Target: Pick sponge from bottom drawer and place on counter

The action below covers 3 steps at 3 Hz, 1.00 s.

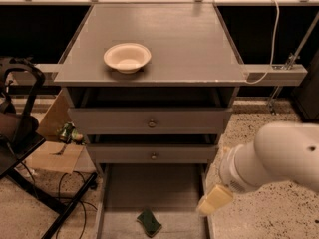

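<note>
The sponge (149,223) lies dark green face up on the floor of the open bottom drawer (149,195), near its front middle. My gripper (214,200) shows as a cream tip at the end of the white arm. It hangs over the drawer's right rail, right of the sponge and a little higher in the picture, not touching it. The counter (189,39) is the broad grey top of the cabinet.
A cream bowl (127,58) stands on the left middle of the counter. Two upper drawers with round knobs (152,124) are partly pulled out above the bottom drawer. A black chair frame (22,128), cardboard and cables sit left of the cabinet. Speckled floor lies to the right.
</note>
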### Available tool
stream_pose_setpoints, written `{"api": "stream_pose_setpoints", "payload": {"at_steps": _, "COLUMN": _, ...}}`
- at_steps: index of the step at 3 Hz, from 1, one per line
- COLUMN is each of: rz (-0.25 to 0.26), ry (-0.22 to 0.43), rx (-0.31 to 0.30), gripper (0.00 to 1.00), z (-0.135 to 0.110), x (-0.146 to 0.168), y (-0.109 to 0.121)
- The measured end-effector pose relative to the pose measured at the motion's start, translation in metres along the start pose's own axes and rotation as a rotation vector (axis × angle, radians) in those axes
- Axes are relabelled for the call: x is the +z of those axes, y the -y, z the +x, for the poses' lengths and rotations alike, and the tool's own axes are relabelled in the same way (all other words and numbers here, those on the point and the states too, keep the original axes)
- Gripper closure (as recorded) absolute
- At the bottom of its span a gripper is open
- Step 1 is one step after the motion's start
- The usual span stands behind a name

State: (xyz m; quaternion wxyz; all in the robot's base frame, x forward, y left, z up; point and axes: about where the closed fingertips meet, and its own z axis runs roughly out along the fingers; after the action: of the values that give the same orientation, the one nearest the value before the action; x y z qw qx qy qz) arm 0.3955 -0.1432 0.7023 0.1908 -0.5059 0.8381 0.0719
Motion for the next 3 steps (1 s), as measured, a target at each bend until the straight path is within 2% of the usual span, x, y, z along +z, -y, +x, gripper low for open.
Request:
{"api": "stream_pose_setpoints", "payload": {"at_steps": 1, "rz": -0.007, "ry": 0.035, "rx": 0.13, "gripper": 0.0, "z": 0.004, "x": 0.059, "y": -0.003}}
{"api": "stream_pose_setpoints", "payload": {"at_steps": 2, "rz": -0.002, "ry": 0.024, "rx": 0.113, "gripper": 0.0, "z": -0.003, "x": 0.07, "y": -0.003}}
{"api": "stream_pose_setpoints", "payload": {"at_steps": 3, "rz": -0.06, "ry": 0.015, "rx": 0.109, "gripper": 0.0, "z": -0.006, "x": 0.131, "y": -0.024}}
